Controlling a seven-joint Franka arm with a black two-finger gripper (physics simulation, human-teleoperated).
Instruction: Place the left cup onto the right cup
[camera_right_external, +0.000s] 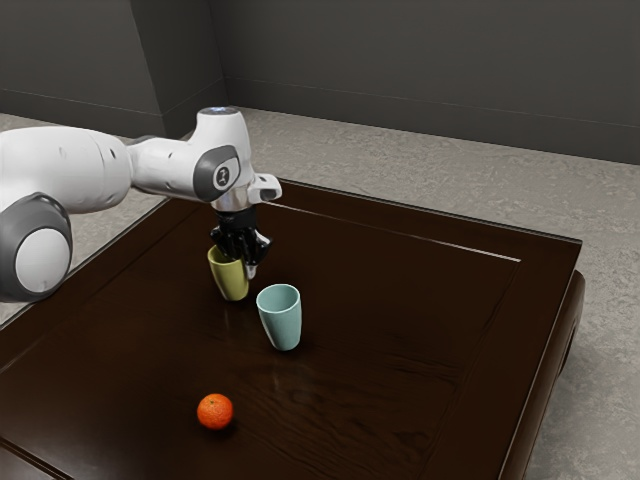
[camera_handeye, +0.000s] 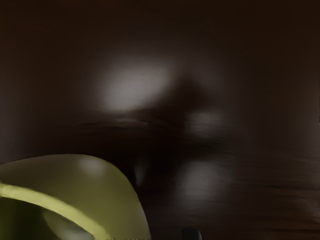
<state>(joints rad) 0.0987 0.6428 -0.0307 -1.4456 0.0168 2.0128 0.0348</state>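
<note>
Seemingly the pincer (camera_right_external: 243, 258) clamps the olive cup (camera_right_external: 228, 278); exterior view adds a teal cup (camera_right_external: 279, 316) nearby.

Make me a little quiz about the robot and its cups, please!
1. True or false: the small round orange fruit lies on the dark wooden table, apart from the teal plastic cup.
2. Which does the black claw grip? A) the yellow-green plastic cup B) the teal cup C) nothing
3. How many cups are there?
Key: 1 true; 2 A; 3 two.
</note>
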